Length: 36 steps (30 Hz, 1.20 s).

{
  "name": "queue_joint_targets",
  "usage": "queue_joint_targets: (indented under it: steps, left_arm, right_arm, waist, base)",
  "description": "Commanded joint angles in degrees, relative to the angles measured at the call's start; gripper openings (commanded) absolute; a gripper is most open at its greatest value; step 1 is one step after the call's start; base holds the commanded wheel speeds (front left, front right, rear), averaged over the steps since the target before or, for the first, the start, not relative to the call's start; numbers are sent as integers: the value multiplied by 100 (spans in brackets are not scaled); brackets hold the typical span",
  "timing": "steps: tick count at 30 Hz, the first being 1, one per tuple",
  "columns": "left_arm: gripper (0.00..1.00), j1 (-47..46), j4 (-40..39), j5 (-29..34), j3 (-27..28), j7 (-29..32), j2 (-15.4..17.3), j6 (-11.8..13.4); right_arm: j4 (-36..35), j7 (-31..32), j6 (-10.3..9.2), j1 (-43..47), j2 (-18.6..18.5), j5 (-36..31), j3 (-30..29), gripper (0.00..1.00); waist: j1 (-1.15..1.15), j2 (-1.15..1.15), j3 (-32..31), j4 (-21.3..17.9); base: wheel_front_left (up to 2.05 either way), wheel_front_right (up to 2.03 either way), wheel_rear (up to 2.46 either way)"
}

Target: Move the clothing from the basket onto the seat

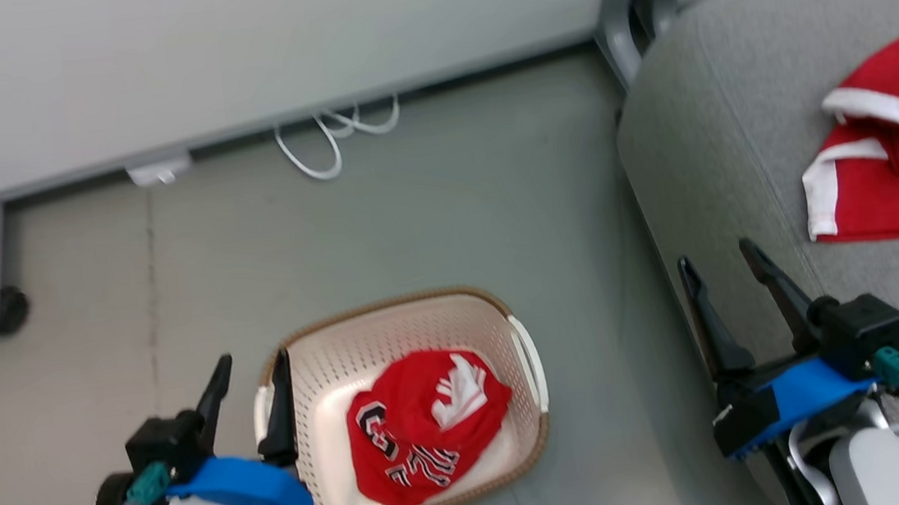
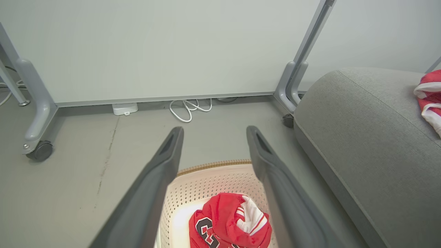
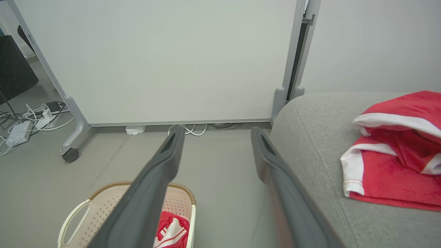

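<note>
Here, clothing (image 1: 417, 429) in basket (image 1: 392, 340), near parted left fingers (image 1: 279, 409)

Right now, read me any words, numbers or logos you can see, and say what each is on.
"C": likely first letter of black-and-white lettering on the red garment in the basket; the rest is crumpled, unreadable.
White part of that garment: striped trim, no legible text.
Second garment on the seat: no lettering shows.
</note>
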Motion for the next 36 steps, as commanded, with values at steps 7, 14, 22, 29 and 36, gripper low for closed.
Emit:
queue_joint_targets:
  steps: [7,14,22,29,36]
  left_arm:
    - [100,-1079,604,-66,-290,-17,232,-7]
    - [100,-1872,1360,-225,-696,-17,495,-6]
    - [100,-2527,2180,-508,-994,148,668,-6]
    - [100,-2957,2667,-676,-1129,264,863,-6]
    - [100,-3283,3172,-726,-1177,405,902,14]
  right_arm:
    - [-239,-186,1,-731,8,88,245,100]
    - [-350,-325,1,-1245,10,91,572,100]
    - [-337,-483,1,-1519,10,266,896,100]
    - [-292,-613,1,-1660,9,367,1127,100]
    - [-347,-707,1,-1637,9,449,1227,100]
  waist:
    - [-1,0,1882,-875]
    - [-1,0,2780,-1240]
    - [-1,0,3528,-1532]
    - [-1,0,3964,-1738]
    - [-1,0,4107,-1792]
  base:
    - [0,0,0]
    - [0,0,0]
    - [0,0,0]
    - [0,0,0]
    - [0,0,0]
